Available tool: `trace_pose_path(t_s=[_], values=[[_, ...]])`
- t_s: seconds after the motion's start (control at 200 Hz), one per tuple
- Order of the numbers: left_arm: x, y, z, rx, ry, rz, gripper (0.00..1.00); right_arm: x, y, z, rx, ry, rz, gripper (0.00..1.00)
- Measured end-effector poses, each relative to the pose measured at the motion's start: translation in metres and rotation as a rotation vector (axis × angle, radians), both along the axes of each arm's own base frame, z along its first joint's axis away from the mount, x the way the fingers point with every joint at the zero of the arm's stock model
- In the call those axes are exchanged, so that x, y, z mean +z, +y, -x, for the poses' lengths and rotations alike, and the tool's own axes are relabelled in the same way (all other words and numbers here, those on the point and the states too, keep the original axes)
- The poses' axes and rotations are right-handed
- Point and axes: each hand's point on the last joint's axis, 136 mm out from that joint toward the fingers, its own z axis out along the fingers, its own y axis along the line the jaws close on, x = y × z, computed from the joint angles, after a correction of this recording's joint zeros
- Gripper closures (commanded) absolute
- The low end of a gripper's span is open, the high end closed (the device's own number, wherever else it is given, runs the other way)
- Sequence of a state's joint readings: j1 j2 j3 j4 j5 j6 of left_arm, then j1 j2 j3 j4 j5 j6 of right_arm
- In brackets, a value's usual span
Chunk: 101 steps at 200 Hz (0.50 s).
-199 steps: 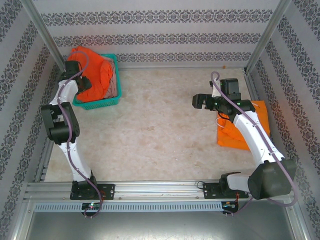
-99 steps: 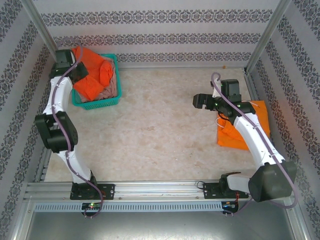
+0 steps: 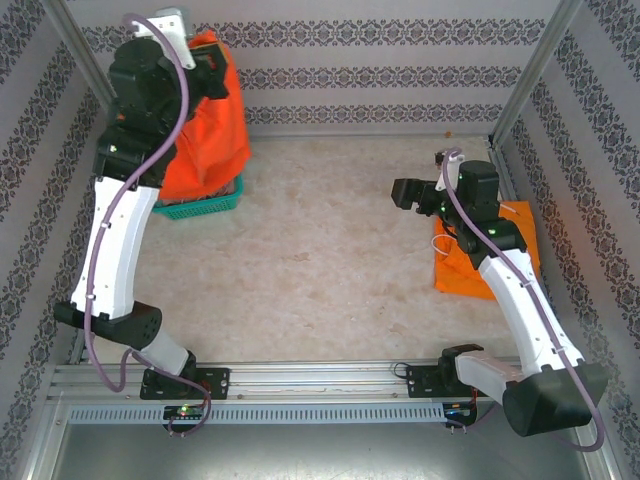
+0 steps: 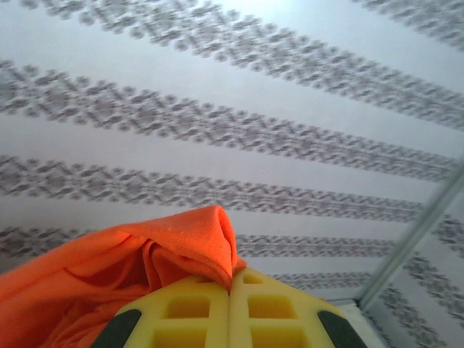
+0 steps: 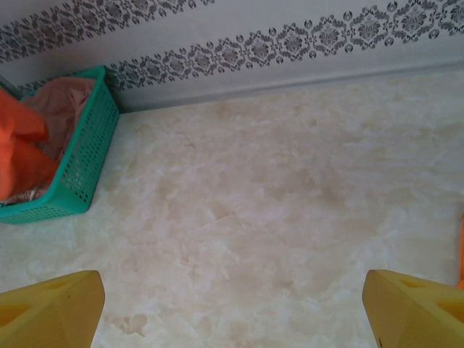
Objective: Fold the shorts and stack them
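The beige marbled tabletop (image 3: 320,250) is lying bare across its middle. The red-orange cloth shorts (image 3: 205,130) are hanging high over the far-left corner, draping down in front of the teal mesh plastic basket (image 3: 205,208). The yellow-orange cloth shorts (image 3: 465,270) are lying flat near the right edge, partly under the right arm. The dusty pink cloth shorts (image 5: 65,109) are sitting inside the basket. The left claw (image 4: 230,290) is pinching the red-orange shorts with its pads pressed together. The right claw (image 3: 398,192) is hovering above the tabletop with its pads spread wide, gripping nothing.

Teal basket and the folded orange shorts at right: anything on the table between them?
No. In the top view the table between basket and folded shorts is bare; the right gripper hangs open above it.
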State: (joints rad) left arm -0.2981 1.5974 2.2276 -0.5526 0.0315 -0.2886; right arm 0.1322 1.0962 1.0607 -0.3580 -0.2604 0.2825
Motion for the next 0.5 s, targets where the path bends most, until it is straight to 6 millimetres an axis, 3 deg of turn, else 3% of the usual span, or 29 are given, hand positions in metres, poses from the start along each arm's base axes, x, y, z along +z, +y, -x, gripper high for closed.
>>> trace_pose_path(t_s=[0.07, 0.14, 0.22, 0.255, 0.365, 0.435, 0.505], values=[[-0.005, -0.034, 0.006, -0.045, 0.008, -0.023, 1.0, -0.001, -0.002, 0.0, -0.002, 0.005, -0.005, 0.04], [-0.023, -0.075, 0.003, -0.109, 0.038, -0.058, 0.61, -0.003, -0.009, -0.002, -0.019, 0.016, -0.015, 0.02], [-0.054, -0.132, -0.008, -0.205, 0.095, -0.094, 0.29, -0.009, -0.022, -0.004, -0.052, 0.033, -0.031, 0.03], [-0.071, -0.155, -0.017, -0.242, 0.123, -0.11, 0.19, -0.012, -0.027, -0.004, -0.069, 0.044, -0.043, 0.03], [-0.116, -0.206, -0.054, -0.315, 0.205, -0.146, 0.04, -0.028, -0.037, -0.002, -0.102, 0.093, -0.081, 0.03], [-0.148, -0.214, -0.071, -0.319, 0.273, -0.174, 0.0, -0.032, -0.034, 0.001, -0.093, 0.113, -0.106, 0.03], [-0.179, -0.205, -0.076, -0.311, 0.368, -0.215, 0.0, -0.033, -0.028, 0.004, -0.077, 0.126, -0.12, 0.03]])
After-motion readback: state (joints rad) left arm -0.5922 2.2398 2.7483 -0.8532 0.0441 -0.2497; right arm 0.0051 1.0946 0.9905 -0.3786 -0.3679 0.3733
